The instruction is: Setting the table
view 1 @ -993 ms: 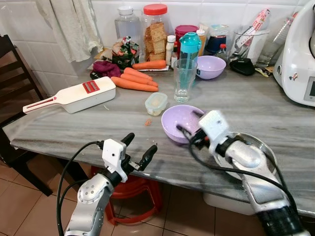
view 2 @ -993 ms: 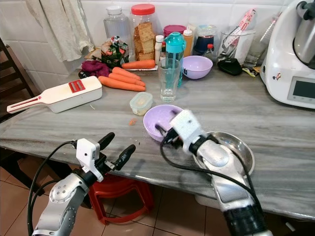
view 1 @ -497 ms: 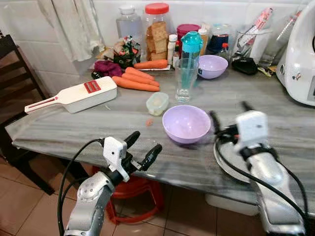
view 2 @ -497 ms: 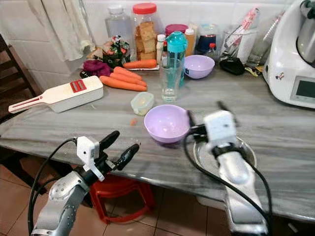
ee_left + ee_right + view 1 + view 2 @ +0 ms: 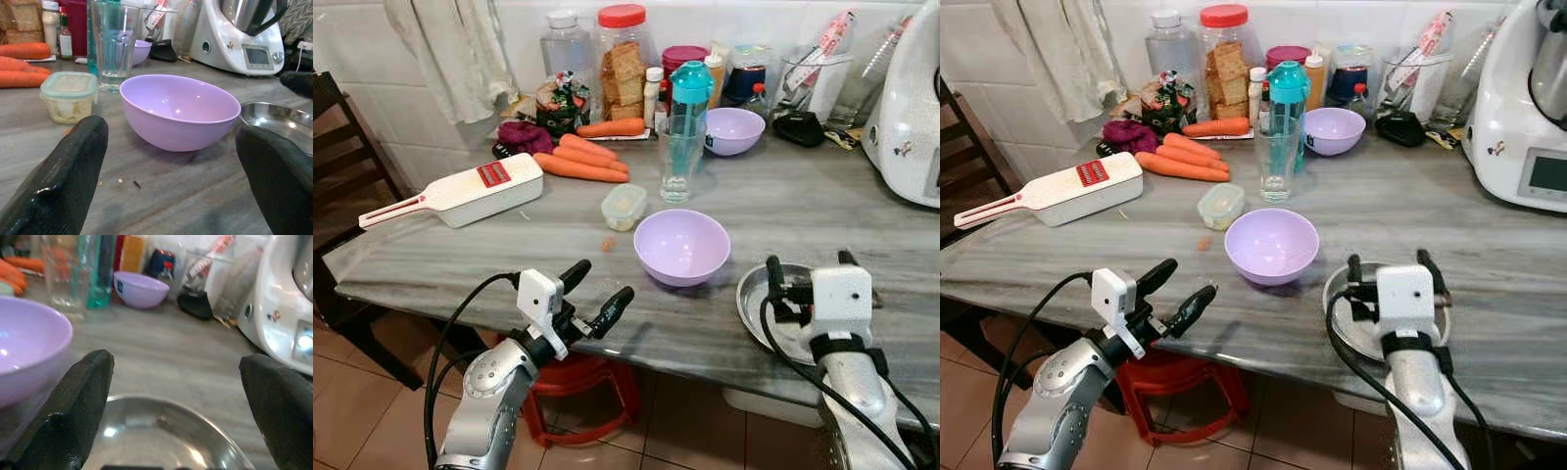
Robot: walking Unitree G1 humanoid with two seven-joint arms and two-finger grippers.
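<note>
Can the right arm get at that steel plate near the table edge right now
Probably yes. The right gripper hangs open right above the steel plate, fingers spread over its rim, nothing between them. The lilac bowl sits beside it, apart from the plate.

Several loose carrots (image 5: 579,160) lie at the back of the grey marble countertop (image 5: 822,206), near a purple bundle (image 5: 524,135) and a printed food packet (image 5: 562,102). In front of them sits a white mandoline slicer (image 5: 460,191) with a red label, its handle pointing toward the dark wooden chair (image 5: 340,166). A tiny orange scrap (image 5: 608,243) rests on the stone beside a small lidded plastic container (image 5: 624,206). Along the tiled wall stand jars — one red-lidded jar (image 5: 623,64) holding crispbread — and a pale cloth (image 5: 460,54) hangs down. A white kitchen machine (image 5: 1526,117) occupies the far corner; under the counter stands a red stool (image 5: 582,387).
</note>
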